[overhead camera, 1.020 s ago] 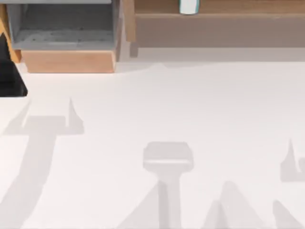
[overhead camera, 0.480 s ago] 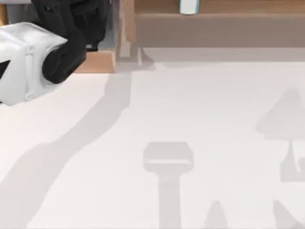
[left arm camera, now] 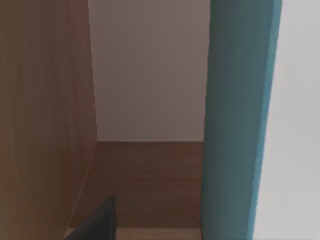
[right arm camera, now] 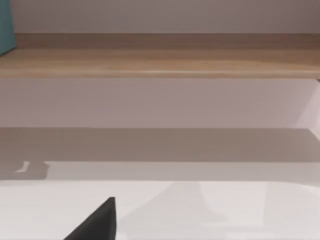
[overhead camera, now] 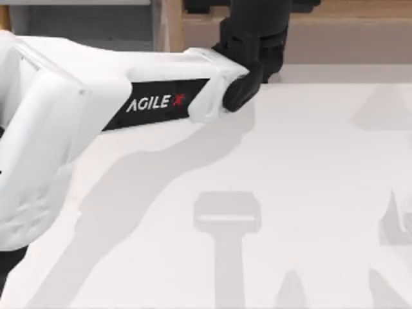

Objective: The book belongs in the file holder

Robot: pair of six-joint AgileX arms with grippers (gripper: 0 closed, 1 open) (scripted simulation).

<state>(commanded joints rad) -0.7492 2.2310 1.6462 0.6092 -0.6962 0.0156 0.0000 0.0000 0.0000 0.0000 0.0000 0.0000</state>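
1. The white counter (overhead camera: 290, 193) carries a brown shelf (overhead camera: 347, 32) at the back.
2. The book (left arm camera: 235, 125) stands upright on that shelf, not yet in the file holder (overhead camera: 90, 26).
3. The left tool (overhead camera: 254, 26) reaches toward the book; its opening cannot be told.
4. Grasp and transfer remain.

file holder (overhead camera: 84, 26) rear-left | shelf (overhead camera: 347, 29) right of it | book (left arm camera: 235, 120) on shelf

Left arm (overhead camera: 116, 109) covering the file holder (overhead camera: 84, 26) front, book (left arm camera: 235, 120) cut off by frame edges
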